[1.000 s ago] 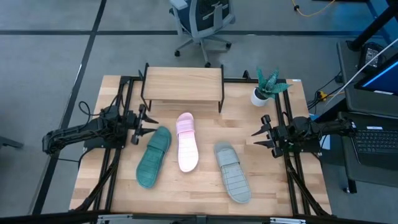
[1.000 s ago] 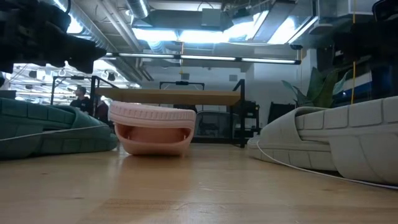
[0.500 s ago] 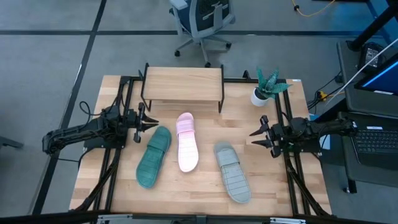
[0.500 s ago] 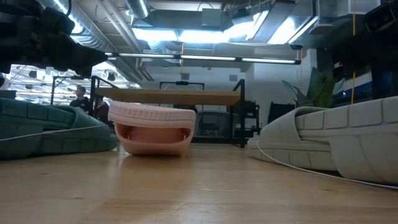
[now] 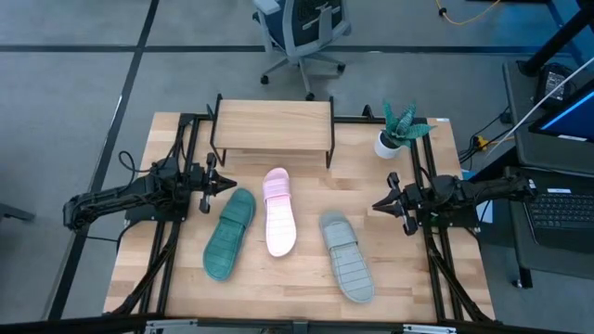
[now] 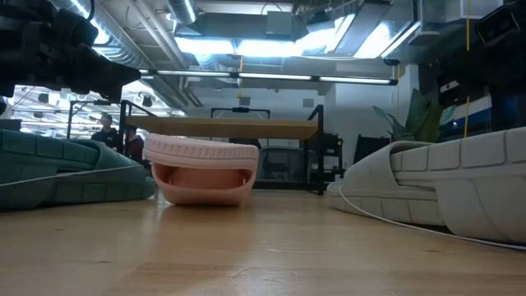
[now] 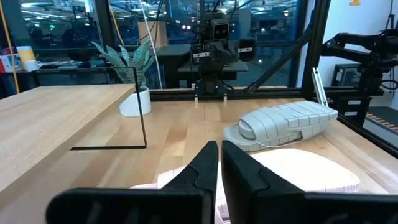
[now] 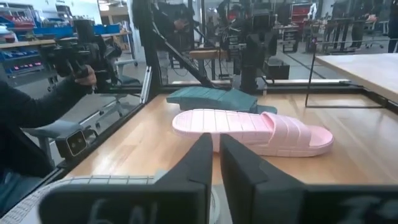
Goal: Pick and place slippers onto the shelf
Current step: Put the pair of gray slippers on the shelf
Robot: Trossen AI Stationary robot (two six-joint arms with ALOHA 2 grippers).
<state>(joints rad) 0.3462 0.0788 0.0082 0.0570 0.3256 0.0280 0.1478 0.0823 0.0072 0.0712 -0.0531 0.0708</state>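
Note:
Three slippers lie sole-down on the wooden table: the teal slipper (image 5: pixel 229 234) on the left, the pale pink slipper (image 5: pixel 278 211) in the middle, and the grey slipper (image 5: pixel 347 255) on the right. The shelf (image 5: pixel 273 125) stands on its black legs at the table's far middle, its plank top bare. My left gripper (image 5: pixel 221 184) hovers shut just left of the teal slipper's far end. In its wrist view the pink slipper (image 7: pixel 298 171) and grey slipper (image 7: pixel 286 124) lie ahead. My right gripper (image 5: pixel 379 205) hovers shut to the right of the grey slipper's far end.
A potted plant (image 5: pixel 399 130) in a white pot stands at the far right corner beside the shelf. Black frame rails run along the table's left and right sides. A person (image 8: pixel 37 124) with a device stands beyond the table's near edge. An office chair (image 5: pixel 302 32) stands behind the table.
My right gripper has edged a little toward the table's left, nearer the grey slipper. The slippers and the shelf have stayed where they were.

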